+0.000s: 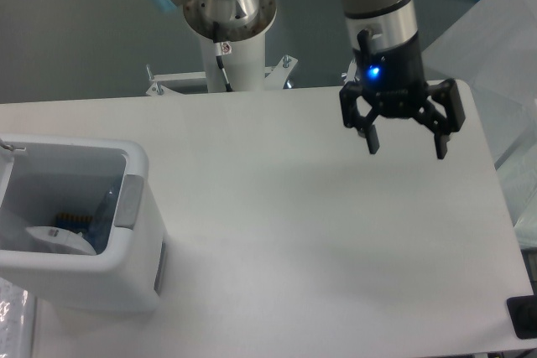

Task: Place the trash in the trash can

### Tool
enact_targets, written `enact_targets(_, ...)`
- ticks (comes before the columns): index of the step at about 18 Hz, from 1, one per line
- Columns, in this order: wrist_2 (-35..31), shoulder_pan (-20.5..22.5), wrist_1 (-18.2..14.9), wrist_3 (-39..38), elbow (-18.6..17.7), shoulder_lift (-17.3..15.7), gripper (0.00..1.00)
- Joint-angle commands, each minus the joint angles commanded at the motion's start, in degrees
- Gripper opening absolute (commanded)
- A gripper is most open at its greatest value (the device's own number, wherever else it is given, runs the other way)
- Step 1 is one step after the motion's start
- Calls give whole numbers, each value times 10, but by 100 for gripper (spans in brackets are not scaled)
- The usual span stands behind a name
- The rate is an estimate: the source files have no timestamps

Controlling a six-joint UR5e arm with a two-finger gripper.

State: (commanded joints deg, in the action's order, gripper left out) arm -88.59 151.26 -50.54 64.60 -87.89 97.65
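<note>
White surface [277, 241] fills your view under a grey backdrop. At its left edge sits the trash can [134, 278], grey handle [127, 202] facing right. Inside you see the bottle [102, 217] leaning against the right wall, long axis tilted steeply, top up toward the handle; its cap you cannot make out. Beside it lies the whitish wrapper [57, 239]. Well apart, at upper right, your gripper [406, 144] hangs above the surface, jaws spread wide and holding nothing.
</note>
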Motion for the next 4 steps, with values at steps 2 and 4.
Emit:
enact_targets(2,1,1,-1,0,0,0,100)
enact_targets(4,2,1,-1,0,0,0,100)
